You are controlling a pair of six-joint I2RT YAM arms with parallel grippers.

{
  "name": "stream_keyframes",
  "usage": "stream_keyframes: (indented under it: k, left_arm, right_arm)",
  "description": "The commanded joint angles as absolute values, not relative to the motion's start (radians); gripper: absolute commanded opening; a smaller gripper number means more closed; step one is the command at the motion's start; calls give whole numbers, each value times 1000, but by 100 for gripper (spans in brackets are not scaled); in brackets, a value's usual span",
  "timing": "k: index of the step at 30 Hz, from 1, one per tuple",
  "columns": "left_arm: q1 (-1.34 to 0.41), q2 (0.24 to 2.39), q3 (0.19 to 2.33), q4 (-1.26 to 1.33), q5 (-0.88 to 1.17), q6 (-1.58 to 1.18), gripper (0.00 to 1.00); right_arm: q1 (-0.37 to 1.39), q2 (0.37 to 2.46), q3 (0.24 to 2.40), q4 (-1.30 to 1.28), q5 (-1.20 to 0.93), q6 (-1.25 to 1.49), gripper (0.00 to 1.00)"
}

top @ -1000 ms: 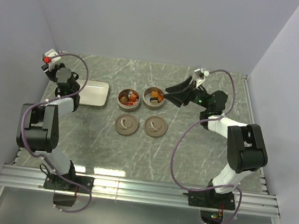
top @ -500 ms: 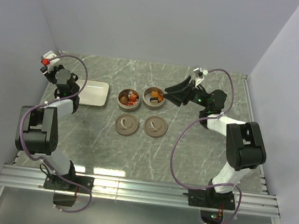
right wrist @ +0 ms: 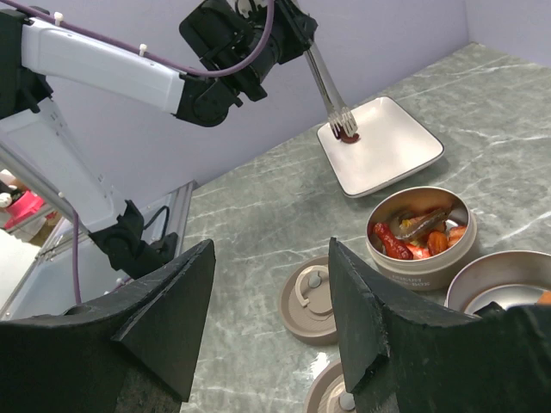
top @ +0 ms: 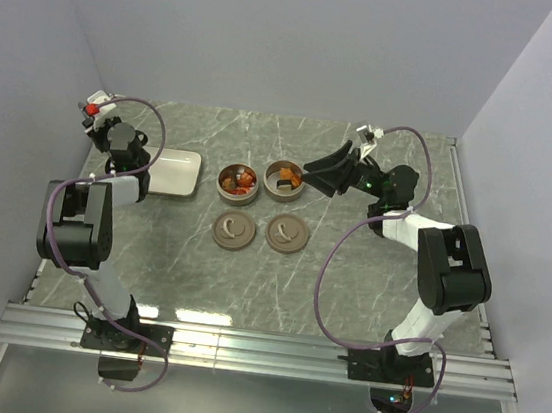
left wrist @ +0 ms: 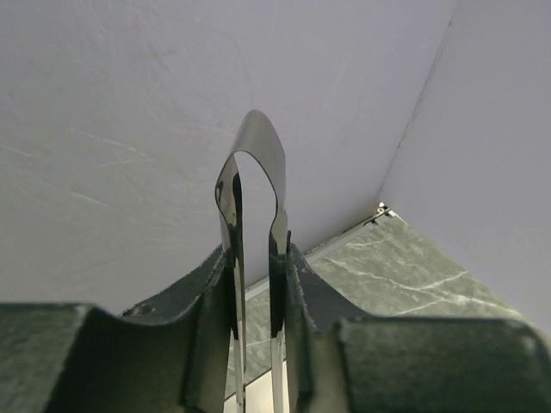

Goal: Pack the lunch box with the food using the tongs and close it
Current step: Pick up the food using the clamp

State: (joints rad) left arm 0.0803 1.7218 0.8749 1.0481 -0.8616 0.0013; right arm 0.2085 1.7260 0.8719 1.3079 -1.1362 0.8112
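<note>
No text, brand, number or sign legible in any view, only a faint line of small marks, possibly lettering, on the side wall of the round beige metal tin [right wrist: 419, 274], too small and blurred to read

My tongs [right wrist: 331, 89] pinch a red-brown piece [right wrist: 348, 136] over the white plate [right wrist: 392, 159]; both round tins [right wrist: 413, 268] stand open, food [right wrist: 415, 231] inside.

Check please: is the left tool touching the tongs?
Touching. The left wrist view shows the tongs clamped in the left tool, pressed from both sides.
</note>
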Motion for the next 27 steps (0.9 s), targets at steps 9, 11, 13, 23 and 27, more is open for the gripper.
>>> stream_keyframes:
  k: [9,11,13,23,27]
  left_arm:
    - [49,1593,859,1042,-763,-31,12]
    - [13,1569,861,1037,-747,-15,11]
    - [-29,1540,880,1003,-721,-11,11]
    - [-133,1451,954,812,-500,-100,11]
    - [-181,1446,976,776,-393,-141,11]
  right_arm:
    - [201,1683,879,1686,-1135,796,62]
    - [201,1661,871,1642,-1126,766,62]
    - [201,1640,867,1590,-1118,732,62]
    - [206,1543,835,1402,-1068,623,62]
    - [218,1494,815,1309,-1045,562,62]
